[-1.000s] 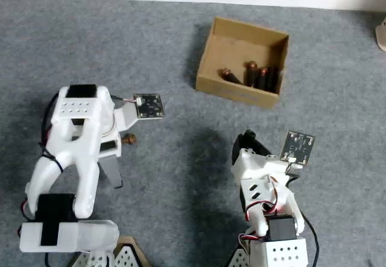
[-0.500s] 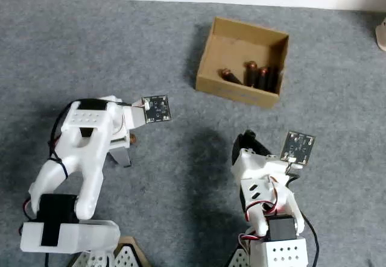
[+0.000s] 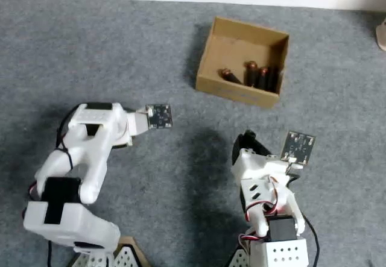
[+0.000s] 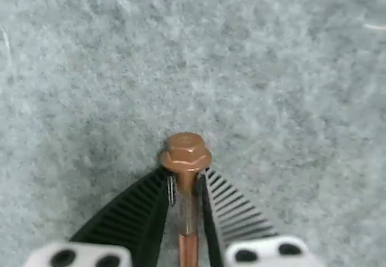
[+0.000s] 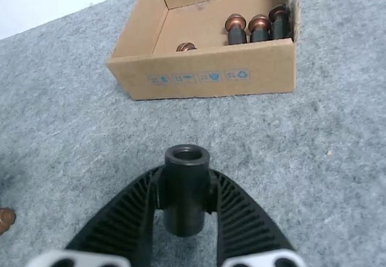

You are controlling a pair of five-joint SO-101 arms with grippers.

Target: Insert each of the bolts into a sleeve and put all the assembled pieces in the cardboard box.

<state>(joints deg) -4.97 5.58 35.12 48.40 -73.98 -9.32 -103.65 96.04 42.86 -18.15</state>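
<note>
Four copper-headed pieces (image 5: 260, 26) lie inside the cardboard box (image 5: 205, 77), which stands on the grey mat (image 3: 181, 56) on the far side from both arms. I note the left gripper (image 4: 187, 181) pinching a bolt (image 4: 186, 153) by its shank, the hex head just past the fingertips. I note the right gripper (image 5: 186, 185) clamped on a black sleeve (image 5: 187, 204), its open end past the fingertips and apart from the box.
</note>
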